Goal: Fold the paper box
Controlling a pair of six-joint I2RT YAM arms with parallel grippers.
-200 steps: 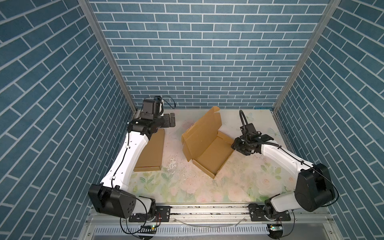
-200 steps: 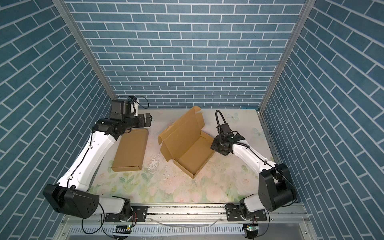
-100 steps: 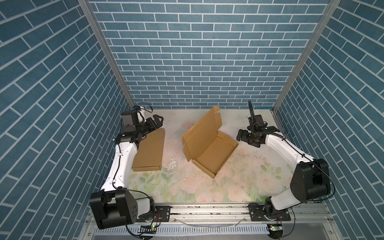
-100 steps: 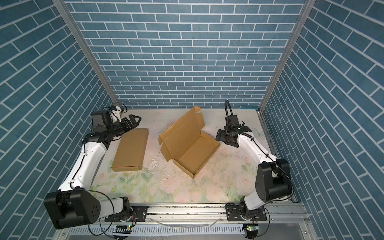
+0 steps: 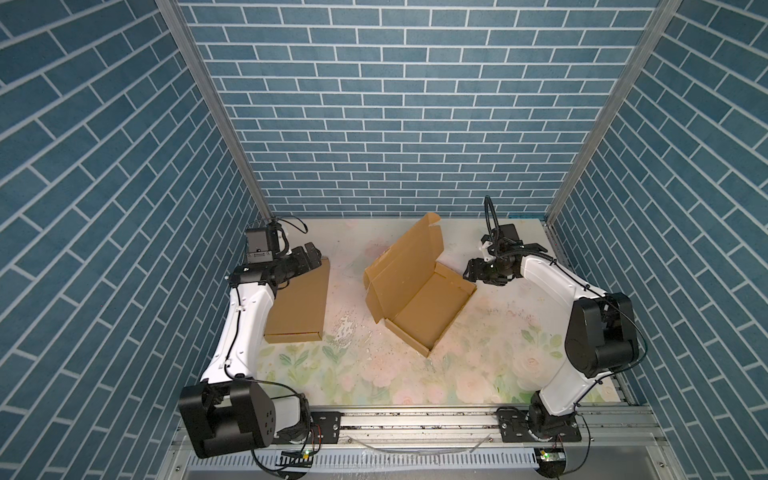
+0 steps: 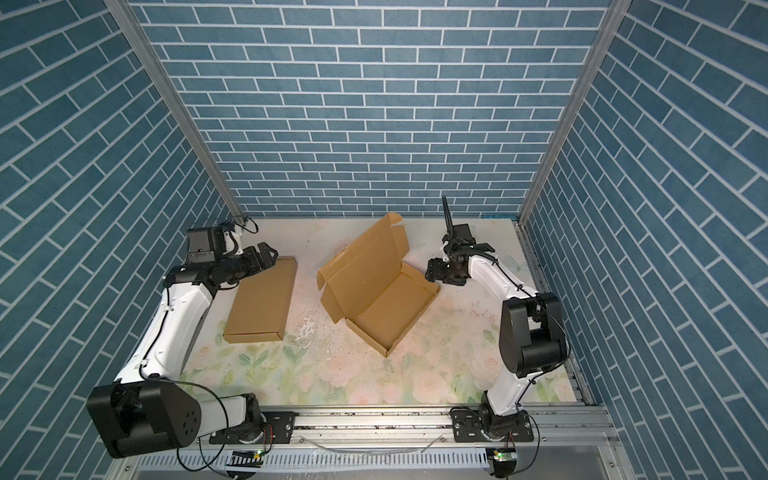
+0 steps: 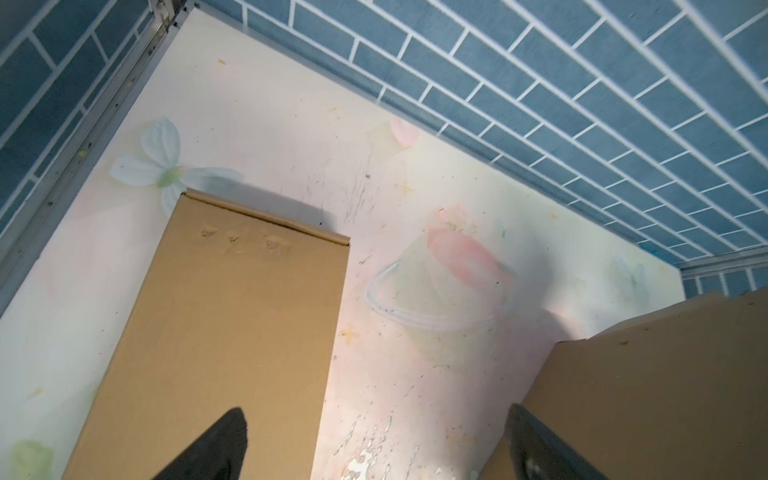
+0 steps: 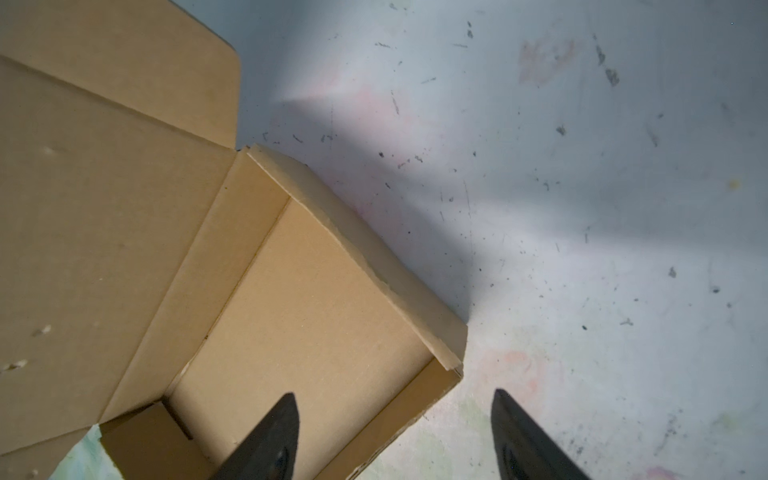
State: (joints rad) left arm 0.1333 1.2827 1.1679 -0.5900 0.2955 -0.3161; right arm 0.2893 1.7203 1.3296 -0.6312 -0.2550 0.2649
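The paper box (image 5: 419,299) (image 6: 384,307) is a brown cardboard mailer lying open mid-table, its lid (image 5: 409,253) raised toward the back left. My right gripper (image 5: 471,270) (image 6: 432,275) hovers open at the tray's right corner. In the right wrist view its two dark fingertips (image 8: 276,436) straddle the tray's corner wall (image 8: 415,399) without touching it, the gripper (image 8: 395,434) centred over that wall. My left gripper (image 5: 313,254) (image 6: 268,254) is open and empty above the far end of a flat box. In the left wrist view the paper box (image 7: 644,395) shows beside one finger (image 7: 536,449).
A flat, closed cardboard box (image 5: 299,307) (image 6: 262,303) (image 7: 228,332) lies at the left of the floral table (image 5: 374,374). Blue brick walls enclose the back and both sides. A metal rail (image 5: 415,419) carrying both arm bases runs along the front.
My right gripper drew back from the box's right edge, then returned leftward to its corner. The left arm swung left and its gripper settled over the flat box's far end. The boxes have not moved.
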